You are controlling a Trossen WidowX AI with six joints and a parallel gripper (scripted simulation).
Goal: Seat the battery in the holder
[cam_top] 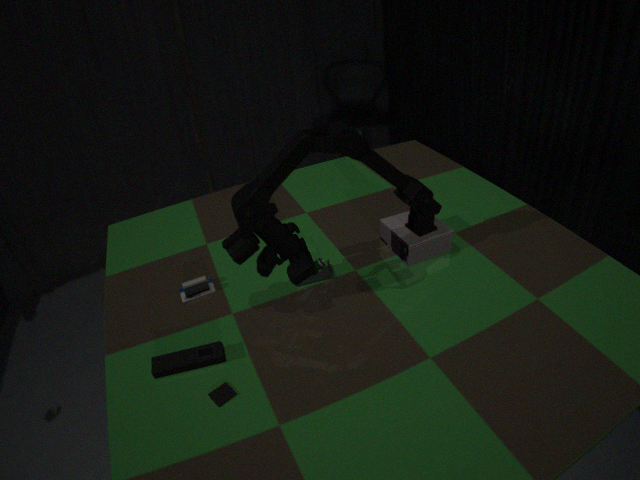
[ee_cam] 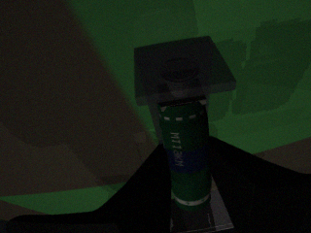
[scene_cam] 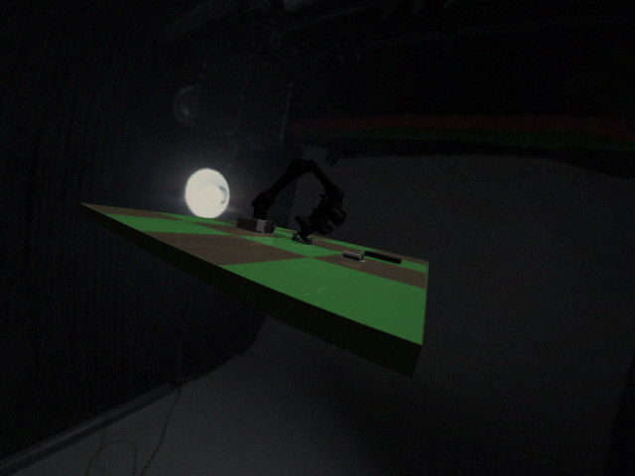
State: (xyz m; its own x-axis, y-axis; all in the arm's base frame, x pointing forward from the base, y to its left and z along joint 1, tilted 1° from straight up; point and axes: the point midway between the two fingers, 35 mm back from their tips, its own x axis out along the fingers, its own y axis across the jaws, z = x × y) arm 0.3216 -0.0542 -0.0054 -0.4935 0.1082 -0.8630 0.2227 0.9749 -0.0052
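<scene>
My gripper (ee_cam: 186,147) (cam_top: 312,280) is shut on the battery (ee_cam: 190,167), a green cylinder with a blue band and white lettering. One black finger is on each side of it. The holder (ee_cam: 221,214) (cam_top: 324,273) lies beneath, with a dark raised block at its far end in the wrist view. The battery's far end is against the plate in front of the spring (ee_cam: 179,89), which looks pressed short. The battery's near end is over the holder's near part. It is too dark to tell whether that end is under the lip or the battery lies fully flat.
A small white-framed holder-like object (cam_top: 197,288) (scene_cam: 352,255) with blue ends stands apart from the gripper. A long black block (cam_top: 188,359) (scene_cam: 382,257) and a small dark square (cam_top: 222,394) lie farther off. The arm's pale base box (cam_top: 429,248) is behind the gripper.
</scene>
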